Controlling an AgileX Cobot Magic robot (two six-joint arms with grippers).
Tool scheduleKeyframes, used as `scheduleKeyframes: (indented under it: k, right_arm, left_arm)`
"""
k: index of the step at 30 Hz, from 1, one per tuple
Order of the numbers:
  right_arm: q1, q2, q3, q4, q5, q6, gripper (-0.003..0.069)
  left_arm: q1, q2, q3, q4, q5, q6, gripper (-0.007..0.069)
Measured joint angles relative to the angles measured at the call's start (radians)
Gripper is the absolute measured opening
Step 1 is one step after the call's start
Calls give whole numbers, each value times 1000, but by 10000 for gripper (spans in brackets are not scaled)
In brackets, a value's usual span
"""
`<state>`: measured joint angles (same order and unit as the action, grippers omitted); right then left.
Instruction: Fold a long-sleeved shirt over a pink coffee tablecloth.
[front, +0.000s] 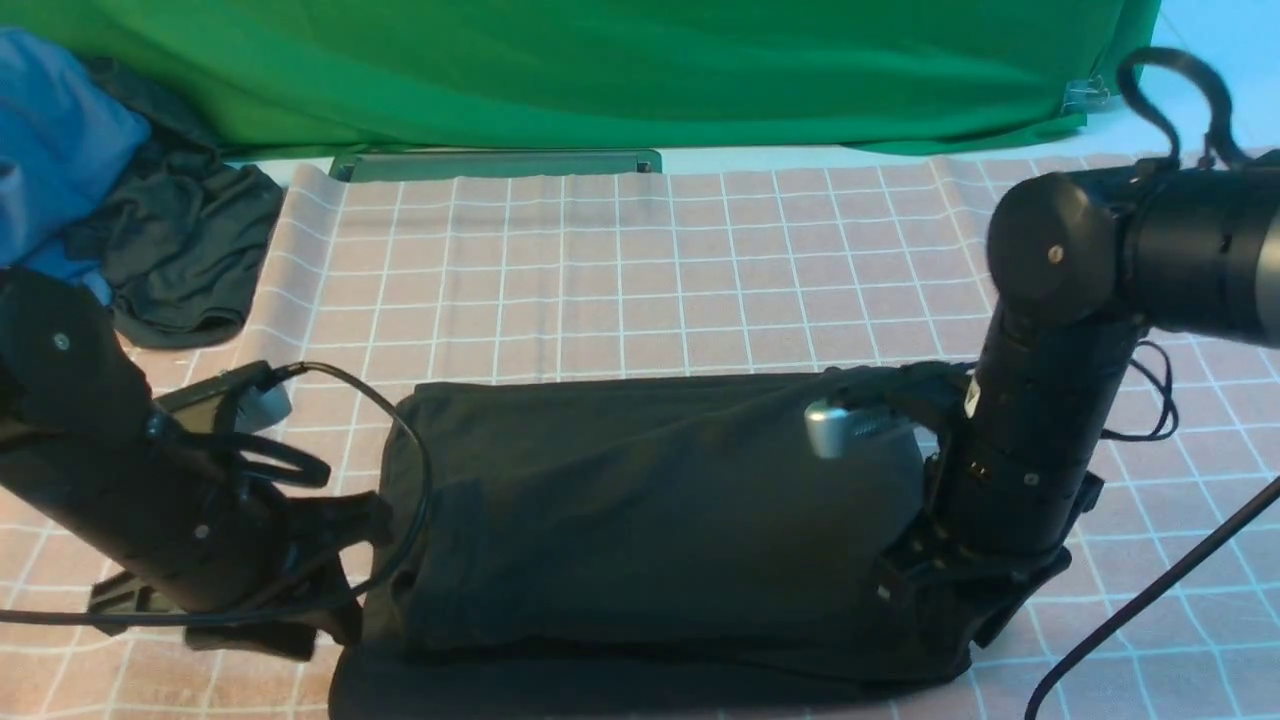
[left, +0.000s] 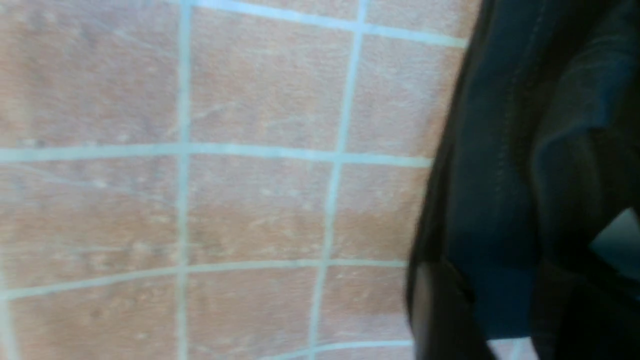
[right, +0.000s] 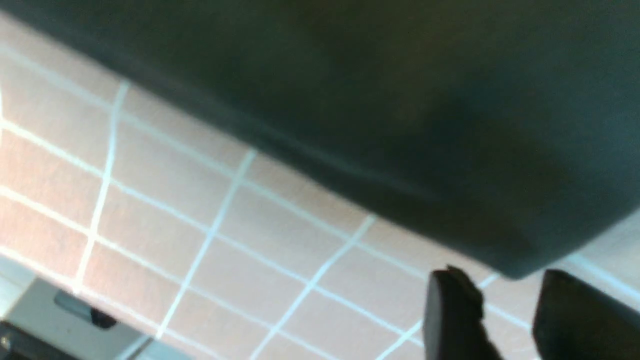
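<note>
The black long-sleeved shirt (front: 640, 510) lies folded into a wide rectangle on the pink gridded tablecloth (front: 640, 270), with no print or label showing. My left gripper (front: 345, 575) is low at the shirt's left edge. In the left wrist view its fingers (left: 440, 310) stand apart, with a hem of the shirt (left: 500, 150) lying in the gap and no visible pinch. My right gripper (front: 950, 620) points down at the shirt's front right corner. It is open (right: 510, 300), with bare tablecloth (right: 250, 260) between its fingers and the shirt's corner (right: 380, 75) just past the tips.
A blue garment (front: 50, 150) and a dark crumpled garment (front: 180, 250) lie at the far left. The green backdrop (front: 600, 70) hangs behind, with a grey-green bar (front: 495, 165) at its foot. A black cable (front: 1150, 600) crosses the front right.
</note>
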<state>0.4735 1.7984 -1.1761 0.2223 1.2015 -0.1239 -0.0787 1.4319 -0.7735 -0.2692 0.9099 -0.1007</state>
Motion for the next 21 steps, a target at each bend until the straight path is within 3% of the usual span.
scheduleKeyframes:
  k: [4, 7, 12, 21]
  right_arm:
    - [12, -22, 0, -16, 5, 1, 343]
    - [12, -72, -8, -23, 4, 8, 334]
    - [12, -193, -25, -28, -43, 15, 307]
    - [12, -311, -26, -30, -104, 15, 304]
  left_arm:
    - [0, 0, -51, 87, 38, -41, 398]
    - [0, 0, -100, 79, 35, -52, 430]
    - [-6, 0, -128, -56, -45, 8, 421]
    - [-117, 89, -128, -38, -244, 13, 405]
